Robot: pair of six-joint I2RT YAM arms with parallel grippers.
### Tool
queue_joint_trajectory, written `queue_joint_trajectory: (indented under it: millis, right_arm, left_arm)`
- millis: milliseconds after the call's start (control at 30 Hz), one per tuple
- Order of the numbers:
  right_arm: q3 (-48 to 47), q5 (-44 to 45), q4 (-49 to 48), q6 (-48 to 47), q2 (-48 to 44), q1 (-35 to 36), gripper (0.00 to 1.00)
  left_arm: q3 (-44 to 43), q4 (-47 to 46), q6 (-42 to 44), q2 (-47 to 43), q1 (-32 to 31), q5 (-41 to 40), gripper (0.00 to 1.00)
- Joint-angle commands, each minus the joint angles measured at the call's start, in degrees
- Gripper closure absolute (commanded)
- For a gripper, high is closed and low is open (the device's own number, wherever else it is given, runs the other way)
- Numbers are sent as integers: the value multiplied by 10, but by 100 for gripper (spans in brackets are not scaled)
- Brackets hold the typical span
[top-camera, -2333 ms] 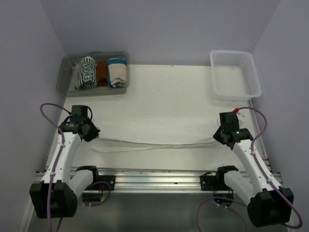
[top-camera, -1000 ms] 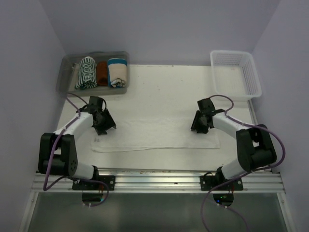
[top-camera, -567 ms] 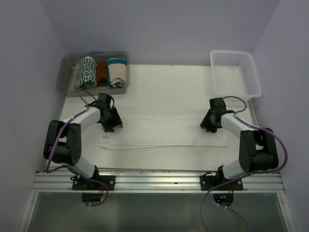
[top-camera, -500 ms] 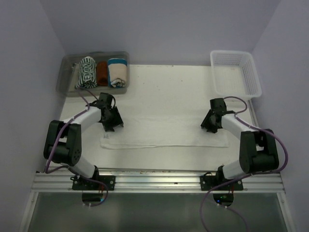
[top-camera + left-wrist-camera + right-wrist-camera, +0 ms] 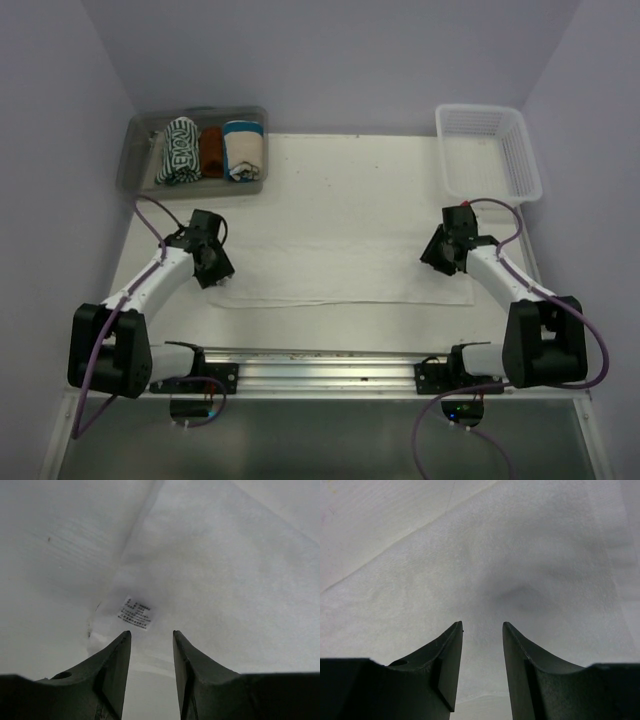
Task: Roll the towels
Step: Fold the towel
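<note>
The plain white towel (image 5: pixel 340 272) lies flat as a long folded strip across the table (image 5: pixel 340 190). My left gripper (image 5: pixel 214 268) hovers at its left end, jaws open and empty. In the left wrist view the gripper (image 5: pixel 151 632) sits just behind the towel's near edge (image 5: pixel 210 580), beside a printed label (image 5: pixel 135 612). My right gripper (image 5: pixel 441 254) is over the towel's right end, also open. The right wrist view shows that gripper (image 5: pixel 482 624) above white towel cloth (image 5: pixel 485 560) with nothing between the fingers. The green-and-white striped towel (image 5: pixel 178 150) sits rolled in the bin.
A clear bin (image 5: pixel 135 165) at the back left also holds a rust-brown roll (image 5: pixel 211 150) and a cream roll with a teal band (image 5: pixel 243 150). A white mesh basket (image 5: pixel 488 150) stands at the back right. Purple walls close in both sides.
The towel shifted slightly right. My left gripper drew back toward the left end and its jaws opened. The right gripper moved a little left.
</note>
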State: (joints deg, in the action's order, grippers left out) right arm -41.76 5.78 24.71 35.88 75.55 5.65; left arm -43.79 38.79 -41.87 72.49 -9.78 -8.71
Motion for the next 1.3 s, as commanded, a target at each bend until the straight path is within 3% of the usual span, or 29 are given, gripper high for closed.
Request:
queue_joint_trajectory:
  millis: [0, 167, 300, 567, 767, 933, 967, 1000, 1033, 1233, 1267]
  right_arm:
    - [-6, -3, 15, -14, -14, -2, 58]
    - [0, -4, 12, -15, -11, -2, 58]
    - [5, -14, 4, -13, -4, -2, 58]
    - [1, -31, -1, -14, 11, -1, 58]
    - [3, -31, -4, -14, 14, -2, 59]
    - [5, -32, -7, -13, 17, -2, 59]
    - [6, -32, -9, -13, 17, -2, 59]
    - [7, -32, -9, -13, 19, -2, 59]
    - [7, -32, -9, -13, 19, -1, 59]
    - [9, -33, -10, -12, 20, -1, 59]
    - [9, -33, -10, -12, 20, -1, 59]
  left_arm:
    - [27, 15, -25, 8, 9, -17, 53]
    - [44, 12, -30, 9, 13, -8, 53]
    - [54, 13, -33, -2, 13, -19, 44]
    - [57, 5, -50, 28, 13, -25, 48]
    - [41, 22, -51, 12, 13, -25, 68]
    - [19, 44, -45, -12, 13, -28, 68]
    - [17, 45, -42, -15, 13, -26, 76]
    - [15, 45, -38, -16, 13, -25, 97]
    - [14, 45, -38, -18, 13, -25, 100]
    - [17, 44, -36, -16, 13, -22, 100]
    - [19, 43, -36, -16, 13, -24, 96]
